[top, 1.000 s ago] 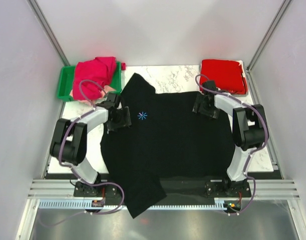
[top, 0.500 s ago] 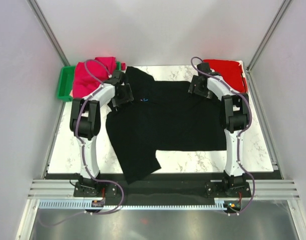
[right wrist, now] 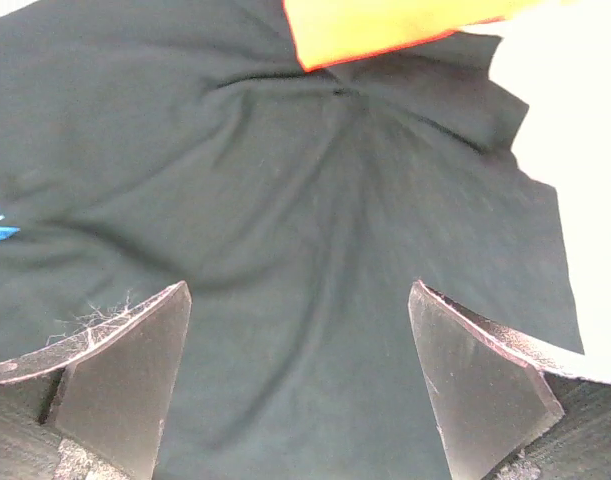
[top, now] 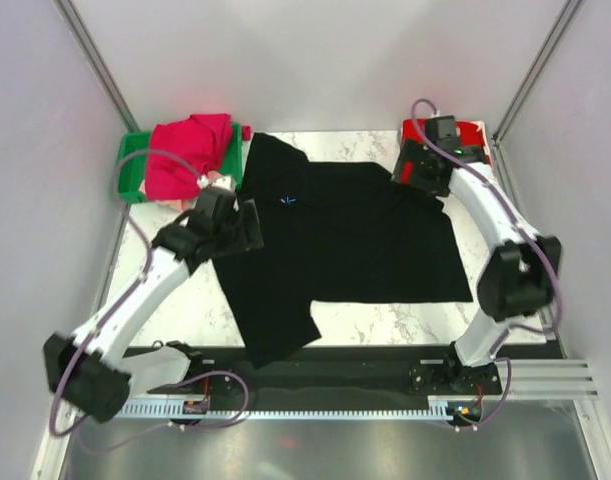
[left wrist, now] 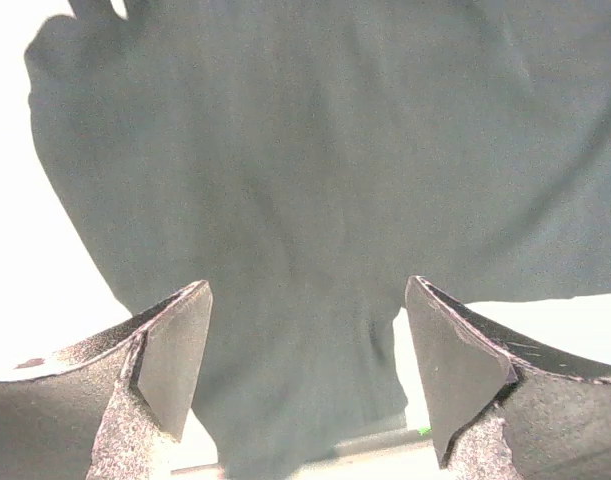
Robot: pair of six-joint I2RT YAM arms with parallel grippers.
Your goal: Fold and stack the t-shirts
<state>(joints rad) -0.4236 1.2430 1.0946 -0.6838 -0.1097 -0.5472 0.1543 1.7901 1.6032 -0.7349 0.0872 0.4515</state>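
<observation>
Fingers (left wrist: 175, 350) of the left gripper (top: 247, 224) and right gripper (top: 416, 166) gape empty over the black t-shirt (top: 355, 240) spread mid-frame on the worktop (top: 405, 322).

The big black t-shirt (top: 345, 240) lies spread out, a little wrinkled, in the middle of the surface (top: 385, 322). Its tiny light-blue logo (top: 288, 200) faces up, and one flap reaches the near edge. The red t-shirt (top: 473, 128) lies at the far right corner. The magenta t-shirt (top: 185, 150) is heaped at the far left, and the peach t-shirt (top: 218, 179) shows below it.
</observation>
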